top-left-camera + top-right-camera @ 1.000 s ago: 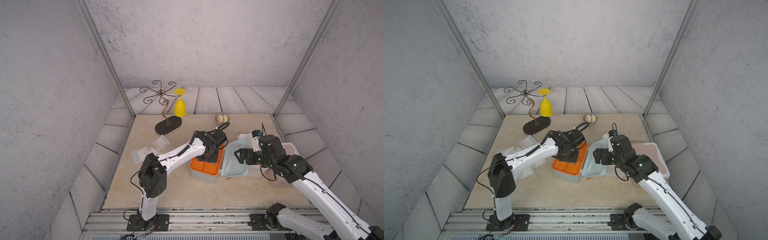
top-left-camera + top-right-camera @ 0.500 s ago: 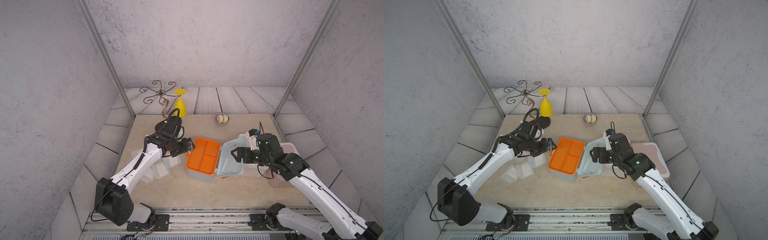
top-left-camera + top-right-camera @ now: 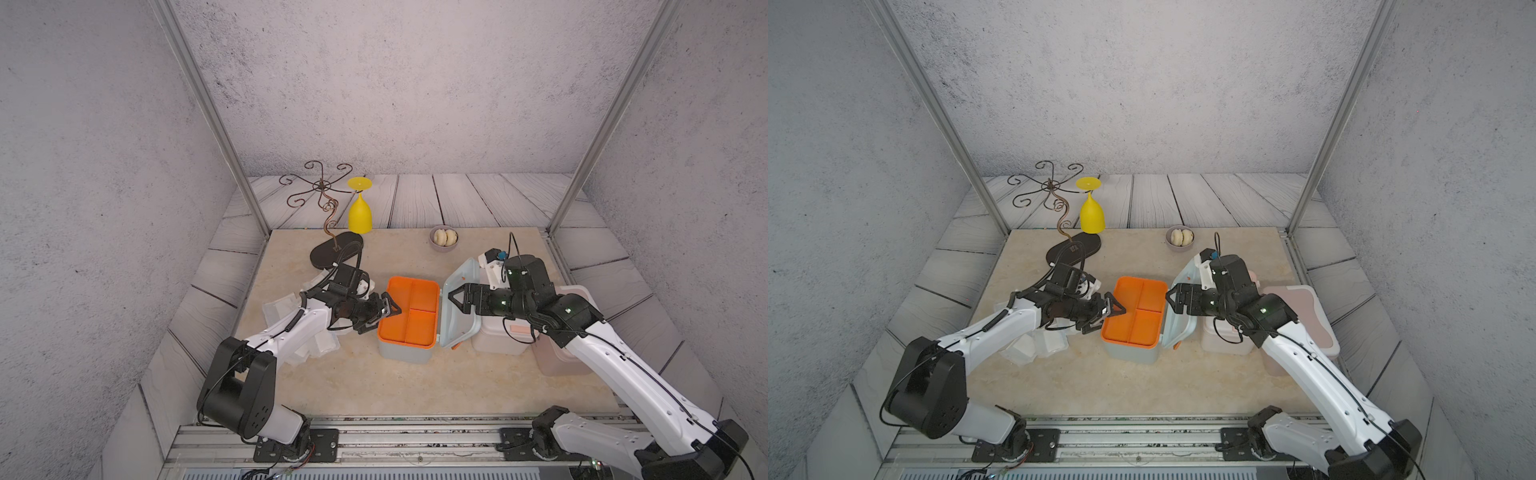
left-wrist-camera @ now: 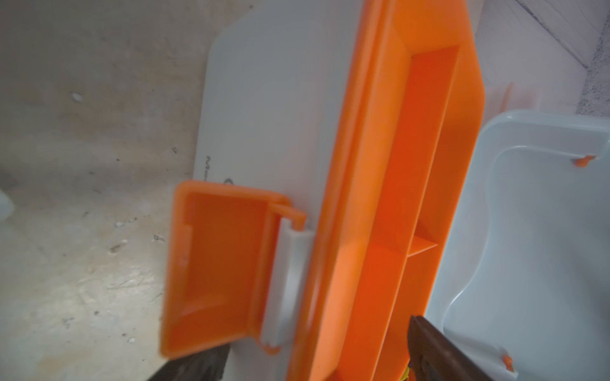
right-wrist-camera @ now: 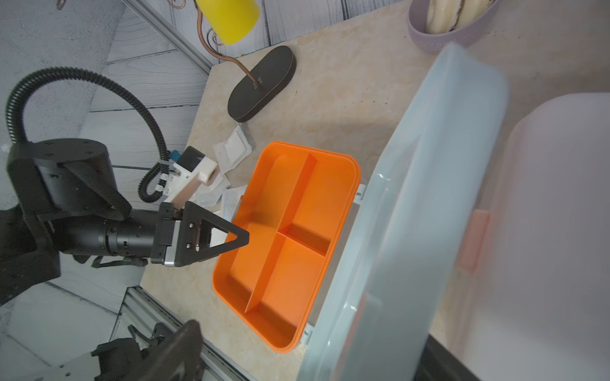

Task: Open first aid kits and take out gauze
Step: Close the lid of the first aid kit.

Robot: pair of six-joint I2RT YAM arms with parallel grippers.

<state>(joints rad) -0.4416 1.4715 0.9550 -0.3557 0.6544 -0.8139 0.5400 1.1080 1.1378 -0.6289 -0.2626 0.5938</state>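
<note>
The grey-blue first aid kit (image 3: 405,351) stands open in the middle, and its orange tray (image 3: 409,309) shows bare compartments. Its lid (image 3: 459,307) stands up on the right side. My left gripper (image 3: 390,311) is open at the tray's left rim. In the left wrist view it (image 4: 313,363) straddles the kit's front wall beside the dropped orange latch (image 4: 218,267). My right gripper (image 3: 455,297) is open, with the lid's edge (image 5: 412,214) loose between its fingers (image 5: 178,349). Several gauze packets (image 3: 278,309) lie on the table under my left arm.
The white kit (image 3: 498,338) sits shut right behind the raised lid. The pink kit (image 3: 561,361) lies under my right forearm. At the back stand a grey bowl (image 3: 444,239), a dark oval stand base (image 3: 336,253) and a hanging yellow glass (image 3: 360,214).
My left gripper swung from over the tray to its left rim and opened wider. The right arm moved a little toward the tray, and the lid tilted further up.
</note>
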